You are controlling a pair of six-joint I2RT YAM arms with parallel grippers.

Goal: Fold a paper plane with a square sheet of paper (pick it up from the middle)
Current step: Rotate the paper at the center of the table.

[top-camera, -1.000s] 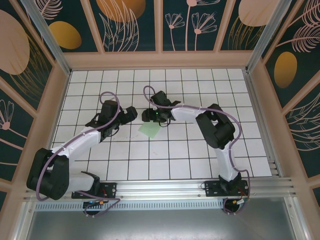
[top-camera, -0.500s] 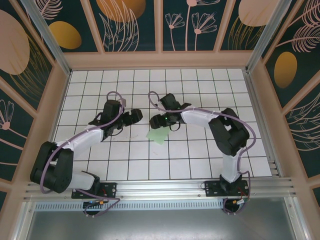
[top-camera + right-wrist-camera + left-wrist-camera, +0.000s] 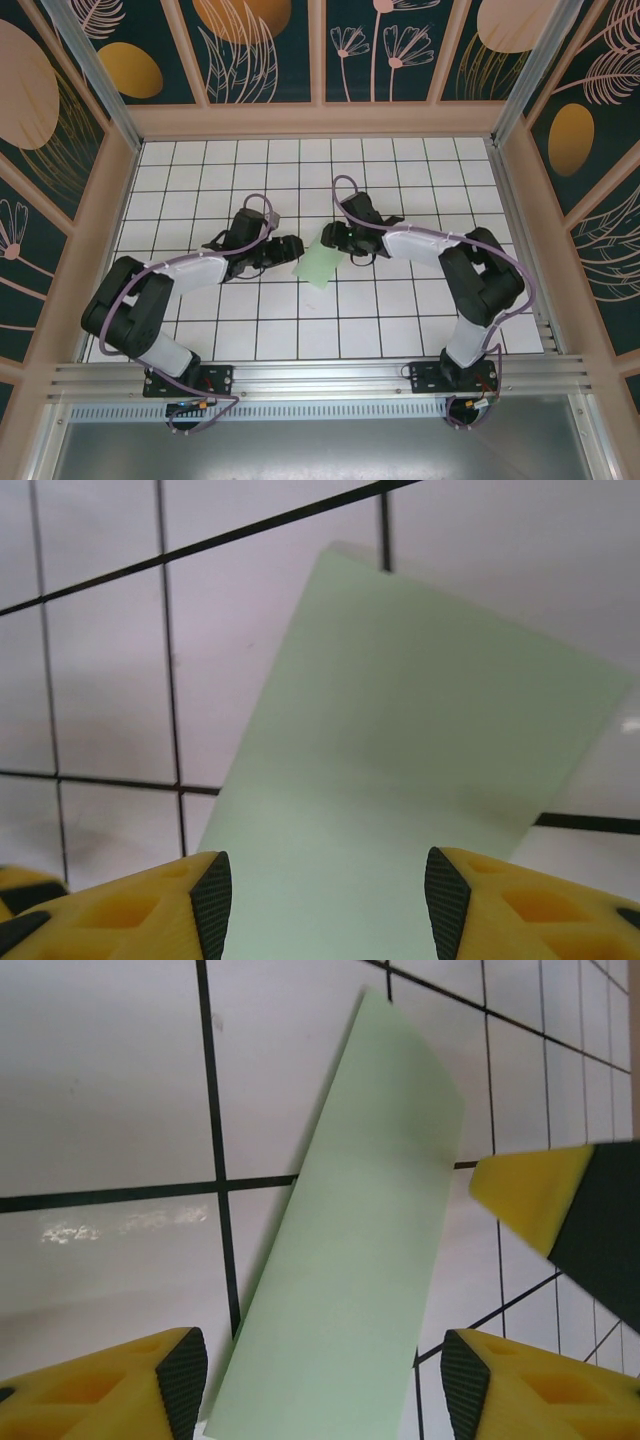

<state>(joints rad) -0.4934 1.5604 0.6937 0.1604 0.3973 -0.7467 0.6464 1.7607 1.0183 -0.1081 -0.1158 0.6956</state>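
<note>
Spotting the sheet of paper [image 3: 318,266] near the middle of the white gridded bench [image 3: 400,310]: pale green, shaped as a long narrow rectangle, lying aslant across the black grid lines. Finding the left claw [image 3: 290,250] low at the sheet's left side and the right claw [image 3: 328,238] low at its far end, both pointing inward, almost nose to nose. Switching to the left wrist view: yellow fingers [image 3: 120,1390] spread wide, flanking the near short end of the sheet, one right at the paper's edge, the other with a sliver of bench before it. Catching a yellow fingertip [image 3: 530,1195] of the right claw poking in from the right, just beside the long edge of the paper. Over to the right wrist view: fingers [image 3: 140,910] likewise held apart, straddling a stretch of paper broader than the gap. Pinching nothing on either side, by the look of it. Hard to tell whether lying fully flat on the bench or slightly lifted at one end.
</note>
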